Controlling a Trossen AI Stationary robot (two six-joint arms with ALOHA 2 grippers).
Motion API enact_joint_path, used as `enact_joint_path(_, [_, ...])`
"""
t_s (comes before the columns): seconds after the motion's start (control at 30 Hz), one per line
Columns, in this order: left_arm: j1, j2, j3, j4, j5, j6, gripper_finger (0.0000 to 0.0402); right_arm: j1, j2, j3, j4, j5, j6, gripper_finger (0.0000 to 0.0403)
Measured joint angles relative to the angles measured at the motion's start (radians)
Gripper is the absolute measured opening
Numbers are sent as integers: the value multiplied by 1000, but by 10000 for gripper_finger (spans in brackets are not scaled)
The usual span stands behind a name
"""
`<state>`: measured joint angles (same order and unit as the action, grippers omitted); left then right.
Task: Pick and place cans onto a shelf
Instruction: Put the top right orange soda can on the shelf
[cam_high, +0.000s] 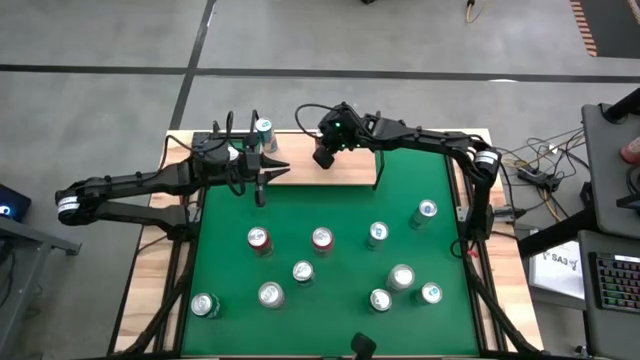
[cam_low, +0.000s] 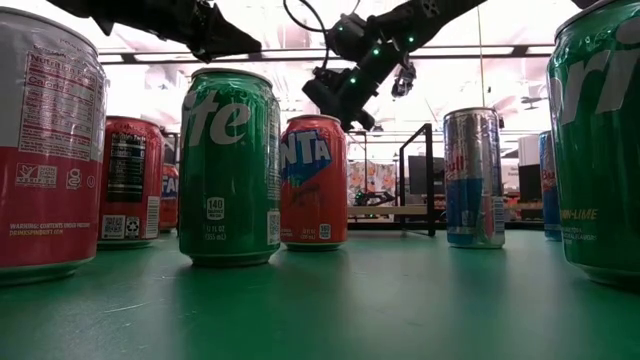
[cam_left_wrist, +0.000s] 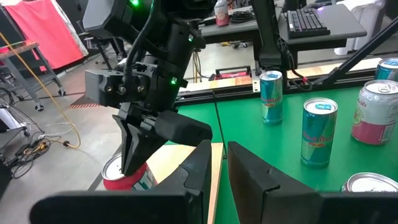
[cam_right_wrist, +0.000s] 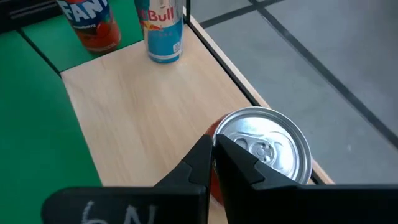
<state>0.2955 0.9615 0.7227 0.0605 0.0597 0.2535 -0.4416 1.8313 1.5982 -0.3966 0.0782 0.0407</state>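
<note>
The light-wood shelf (cam_high: 345, 172) lies along the table's far edge. A red can with a silver top (cam_right_wrist: 264, 149) stands upright near the shelf's far edge, under my right gripper (cam_right_wrist: 211, 152), which is shut and reaches in from the right (cam_high: 328, 150). The can also shows in the left wrist view (cam_left_wrist: 115, 175). A Red Bull can (cam_high: 265, 130) stands on the shelf's left end. My left gripper (cam_left_wrist: 219, 165) hovers at the shelf's left end, empty, with its fingers all but together. Several cans (cam_high: 322, 238) stand on the green table. My right gripper's shut fingertips (cam_right_wrist: 217, 155) stand at the red can's top rim (cam_right_wrist: 225, 138), on the side toward the shelf's near edge. They slant down from above. I cannot tell whether they touch it. The can stands upright on the shelf.
An orange Fanta can (cam_right_wrist: 93, 25) stands just past the shelf's left end, close to the Red Bull can (cam_right_wrist: 165, 31). A black wire upright (cam_high: 377, 172) rises from the shelf. In the low view a green can (cam_low: 230, 165) and others stand in front. Cables and a keyboard lie beyond the table's right edge.
</note>
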Motion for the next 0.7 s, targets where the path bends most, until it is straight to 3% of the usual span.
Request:
enact_joint_path(0.57, [1,0,0,7,-1,9,36,-35,2,-1,8,1,-113,12])
enact_joint_path(0.7, [1,0,0,8,-44,18,36,-44,2,-1,11,0,-119,12])
